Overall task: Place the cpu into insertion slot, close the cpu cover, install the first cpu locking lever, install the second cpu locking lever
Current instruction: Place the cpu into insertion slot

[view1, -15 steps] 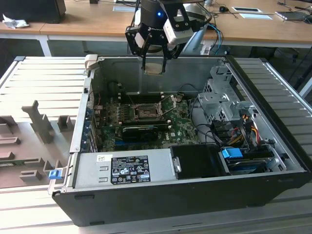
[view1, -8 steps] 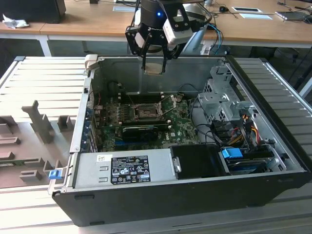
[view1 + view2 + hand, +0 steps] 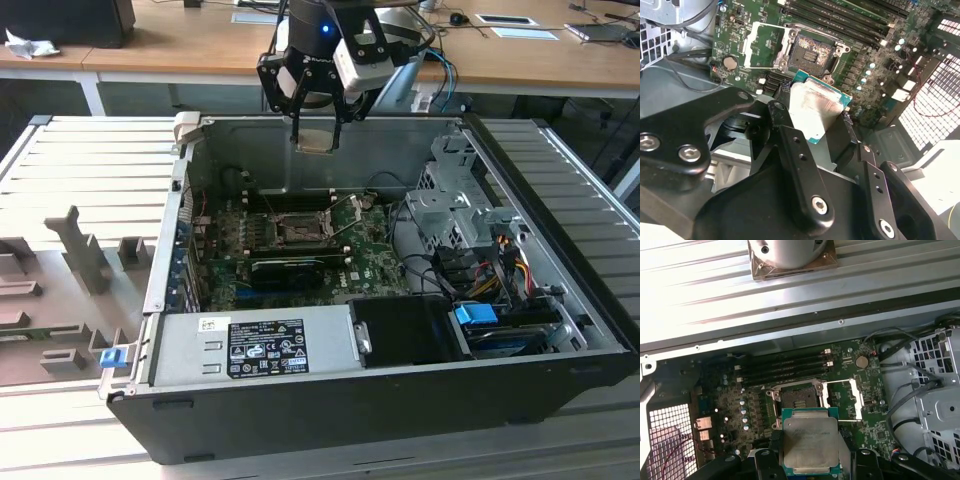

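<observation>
**A:** so what's the claw (image 3: 317, 128) doing rn, wide open or holding something?

**B:** holding. It's pinched tight on the cpu (image 3: 810, 445), gripping it by two opposite edges. You can see the silvery face in both wrist views, with a thin green rim round it.

**A:** where's it hanging though?

**B:** up over the open case (image 3: 330, 400), about level with the top of the back wall. It's well clear of the board (image 3: 875, 412) down on the case floor.

**A:** and the slot?

**B:** the slot (image 3: 797, 397) is way down below the claw, dark centre showing inside the silver rim. The cpu is nowhere near touching it. In the first wrist view the chip's edge sits just short of it.

**A:** cover down?

**B:** nah, the cover (image 3: 856, 400) is flipped open and lies right beside the slot. You can see board through its square window. Past the slot, farther from the claw, there's a row of black RAM sticks (image 3: 785, 367).
</observation>
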Robot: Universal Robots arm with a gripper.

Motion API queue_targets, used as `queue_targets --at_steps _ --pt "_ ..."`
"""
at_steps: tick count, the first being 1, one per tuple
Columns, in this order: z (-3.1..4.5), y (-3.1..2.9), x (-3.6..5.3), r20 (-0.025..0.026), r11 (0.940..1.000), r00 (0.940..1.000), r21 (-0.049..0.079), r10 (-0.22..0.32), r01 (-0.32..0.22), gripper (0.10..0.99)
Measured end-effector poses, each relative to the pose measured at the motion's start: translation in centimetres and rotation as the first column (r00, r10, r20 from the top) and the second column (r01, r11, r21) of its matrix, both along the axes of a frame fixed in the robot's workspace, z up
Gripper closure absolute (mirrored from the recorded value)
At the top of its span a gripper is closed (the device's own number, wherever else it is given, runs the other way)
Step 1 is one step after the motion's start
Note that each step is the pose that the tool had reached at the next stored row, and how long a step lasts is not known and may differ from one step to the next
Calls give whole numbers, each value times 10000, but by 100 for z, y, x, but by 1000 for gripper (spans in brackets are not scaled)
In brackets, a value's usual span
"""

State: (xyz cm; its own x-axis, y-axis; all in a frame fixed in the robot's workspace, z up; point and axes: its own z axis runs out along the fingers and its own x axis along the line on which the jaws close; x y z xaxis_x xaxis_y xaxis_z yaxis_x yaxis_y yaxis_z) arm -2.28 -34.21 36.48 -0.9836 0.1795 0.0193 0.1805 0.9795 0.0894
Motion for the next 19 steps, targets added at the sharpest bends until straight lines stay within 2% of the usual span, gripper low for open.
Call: queue_targets --at_steps 19 --pt "0 0 0 0 9995 9995 0 -308 308 557"
